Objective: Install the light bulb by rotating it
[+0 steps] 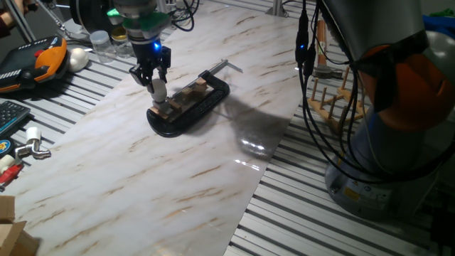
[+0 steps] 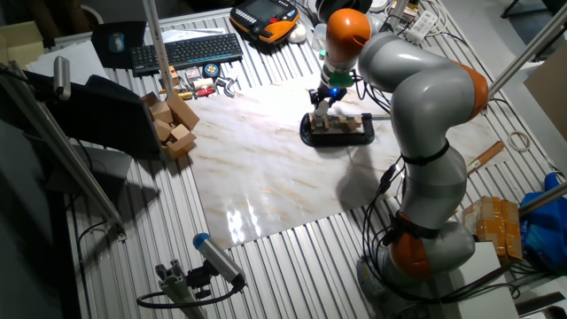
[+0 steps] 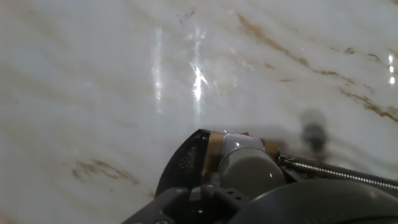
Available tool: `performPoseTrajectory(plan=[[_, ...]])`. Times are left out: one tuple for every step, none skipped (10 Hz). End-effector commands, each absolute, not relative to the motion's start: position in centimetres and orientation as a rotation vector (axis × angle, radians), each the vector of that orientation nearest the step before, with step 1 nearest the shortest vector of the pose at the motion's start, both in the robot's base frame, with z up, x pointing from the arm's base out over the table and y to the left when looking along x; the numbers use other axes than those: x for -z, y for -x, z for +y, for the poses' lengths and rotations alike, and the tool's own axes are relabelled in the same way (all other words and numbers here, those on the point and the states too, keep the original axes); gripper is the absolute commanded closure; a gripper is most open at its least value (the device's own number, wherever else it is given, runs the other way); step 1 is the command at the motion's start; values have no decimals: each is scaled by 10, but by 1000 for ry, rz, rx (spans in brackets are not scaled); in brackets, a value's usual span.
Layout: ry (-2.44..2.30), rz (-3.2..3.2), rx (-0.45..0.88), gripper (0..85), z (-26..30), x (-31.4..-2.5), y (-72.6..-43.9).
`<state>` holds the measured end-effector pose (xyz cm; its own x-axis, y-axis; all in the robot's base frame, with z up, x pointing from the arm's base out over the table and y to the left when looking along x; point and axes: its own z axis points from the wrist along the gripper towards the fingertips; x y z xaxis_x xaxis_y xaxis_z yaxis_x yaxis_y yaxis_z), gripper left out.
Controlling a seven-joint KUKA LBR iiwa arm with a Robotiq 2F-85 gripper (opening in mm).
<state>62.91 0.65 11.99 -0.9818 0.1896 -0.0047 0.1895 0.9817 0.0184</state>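
One fixed view: My gripper [image 1: 154, 80] hangs vertically over the near end of the black clamp [image 1: 190, 107], which lies on the marble board [image 1: 142, 171]. The light bulb [image 1: 158, 90] sits between my two fingers [image 1: 144, 74]; the jaws are closed against its white globe. The bulb stands upright directly above the wooden blocks [image 1: 186, 96] held in the clamp. The clamp's screw handle [image 1: 226, 66] projects from its far end. A larger white ball [image 1: 77, 58] rests well apart, beside an orange pendant [image 1: 43, 57].

The other fixed view: My arm [image 2: 416, 89] bends down to the clamp [image 2: 337, 131] at the far edge of the board [image 2: 266, 168]. The bulb can be seen between my fingers here. Cardboard boxes lie beside the board's left edge.

Hand view: The bulb [image 3: 249, 163] fills the lower centre, seated in a grey socket between wooden blocks in the black clamp. The threaded clamp screw [image 3: 336, 171] runs to the right. My jaw state cannot be determined from this view.
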Motion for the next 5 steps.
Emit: performPoseTrajectory(plan=[[-366,3114,-33,850,6,-120,-629],[-414,3109,-33,850,6,-119,-629],[-467,3104,-25,850,7,-120,-629],[-527,3096,-22,850,6,-120,-629],[-581,3086,-20,850,6,-120,-628]])
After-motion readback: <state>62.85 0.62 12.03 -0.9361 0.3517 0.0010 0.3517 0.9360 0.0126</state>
